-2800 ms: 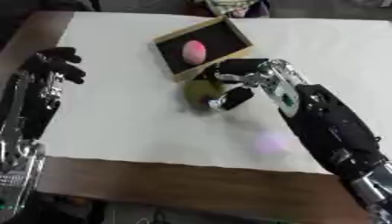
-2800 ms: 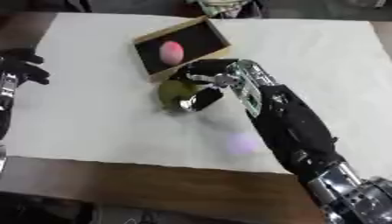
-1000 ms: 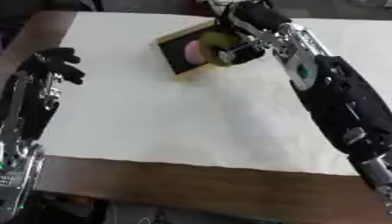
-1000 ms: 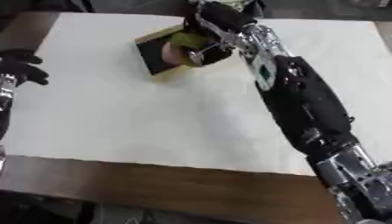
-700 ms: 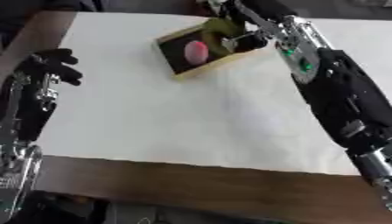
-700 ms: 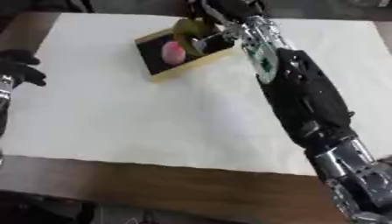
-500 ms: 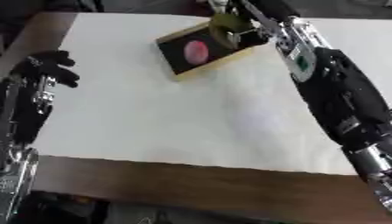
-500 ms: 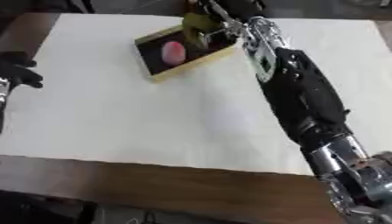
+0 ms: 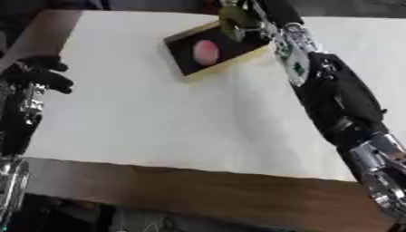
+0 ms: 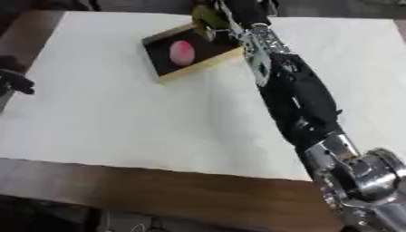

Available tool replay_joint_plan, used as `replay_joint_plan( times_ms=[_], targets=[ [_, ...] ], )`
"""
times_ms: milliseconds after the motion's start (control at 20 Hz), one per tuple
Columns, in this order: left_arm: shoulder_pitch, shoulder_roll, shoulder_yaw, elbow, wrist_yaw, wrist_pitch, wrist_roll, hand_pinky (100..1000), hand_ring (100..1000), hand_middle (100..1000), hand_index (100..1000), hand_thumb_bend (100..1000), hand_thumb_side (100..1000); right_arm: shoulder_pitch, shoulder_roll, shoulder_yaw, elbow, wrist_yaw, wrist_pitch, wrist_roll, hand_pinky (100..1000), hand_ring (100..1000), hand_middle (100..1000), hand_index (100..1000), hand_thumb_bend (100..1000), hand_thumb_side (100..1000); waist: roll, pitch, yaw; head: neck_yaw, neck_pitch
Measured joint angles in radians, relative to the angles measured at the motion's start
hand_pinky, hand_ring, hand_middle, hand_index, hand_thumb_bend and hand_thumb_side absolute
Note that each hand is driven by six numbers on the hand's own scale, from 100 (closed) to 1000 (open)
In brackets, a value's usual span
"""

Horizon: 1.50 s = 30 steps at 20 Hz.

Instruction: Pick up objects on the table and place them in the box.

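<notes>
A shallow wooden box with a dark inside lies askew at the far middle of the white table cover. A pink round object rests inside it. My right hand reaches over the box's far corner, fingers curled round a yellow-green round fruit held just above the box's far end. How low the fruit sits in the box is hidden by the fingers. My left hand stays idle at the left edge of the table, fingers relaxed, holding nothing.
The white cover spreads over a brown wooden table whose front edge runs along the bottom. My right forearm stretches across the right half of the cover. Dark shapes show past the far edge.
My right hand lifted the green fruit off the cover near the box and carried it away from me, over the box to its far end. The left hand stayed put.
</notes>
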Motion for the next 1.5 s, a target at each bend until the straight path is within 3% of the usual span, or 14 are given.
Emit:
replay_joint_plan(
  times_ms=[200,350,800,1050,1300,1500],
  targets=[
    [-0.005,-0.007,-0.004,0.0,0.005,0.0,-0.003,540,556,600,744,100,710,0.001,0.007,-0.008,0.02,0.004,-0.007,-0.018,765,808,759,880,100,100,0.0,0.001,0.01,-0.013,0.0],
    [-0.006,-0.008,-0.005,0.0,0.005,0.0,-0.005,540,555,600,743,100,711,0.001,0.011,-0.009,0.029,0.009,-0.007,-0.018,826,891,864,955,100,100,-0.001,0.001,0.014,-0.018,0.0],
    [-0.006,-0.009,-0.006,0.0,0.005,0.001,-0.007,539,554,598,742,100,713,0.01,0.013,-0.014,0.017,0.082,0.073,-0.09,890,946,913,981,100,100,-0.001,0.007,0.005,-0.018,0.0],
    [-0.006,-0.009,-0.003,0.0,0.004,0.004,-0.002,539,554,598,742,100,714,0.01,0.012,0.011,-0.024,0.075,0.056,-0.099,879,929,902,978,100,100,-0.004,0.013,-0.024,-0.011,0.0],
    [-0.005,-0.008,0.011,0.0,-0.002,0.006,0.013,540,559,600,743,100,715,0.01,-0.022,0.071,-0.113,-0.027,-0.012,-0.045,860,902,882,976,100,100,-0.006,0.014,-0.072,0.021,0.0],
    [0.006,-0.007,0.026,0.001,-0.012,0.01,0.031,540,564,605,744,100,717,0.046,-0.088,0.142,-0.246,-0.201,-0.059,0.048,846,894,862,975,100,100,-0.012,0.009,-0.116,0.056,0.0]
  ],
)
